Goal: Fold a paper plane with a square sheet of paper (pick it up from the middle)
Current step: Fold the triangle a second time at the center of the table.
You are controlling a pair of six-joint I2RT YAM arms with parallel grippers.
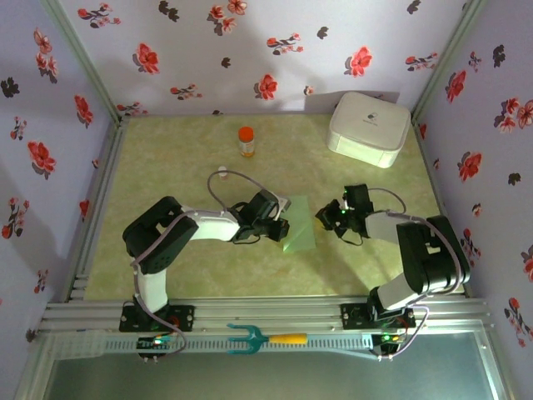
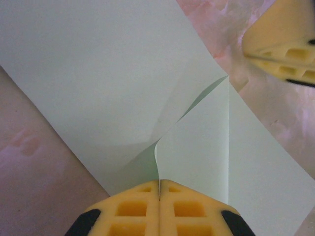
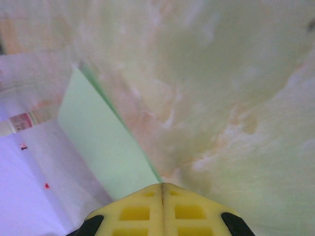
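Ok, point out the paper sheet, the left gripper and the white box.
square sheet of paper [image 1: 301, 230], top external view, its flat right part
left gripper [image 2: 160, 183], left wrist view, seam between shut fingertips
white box [image 1: 369, 125], top external view, lid centre

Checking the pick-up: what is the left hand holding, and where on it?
The left hand is shut on the square sheet of paper, pinching a raised fold in it.

- A white rounded box [image 1: 369, 127] sits at the far right corner of the green marbled surface [image 1: 166, 158].
- A small orange-capped bottle [image 1: 246, 140] stands upright, well left of the box.
- A teal fork-shaped tool with a yellow handle [image 1: 262, 338] lies on the metal rail [image 1: 275, 315], well nearer than the box and left of it.
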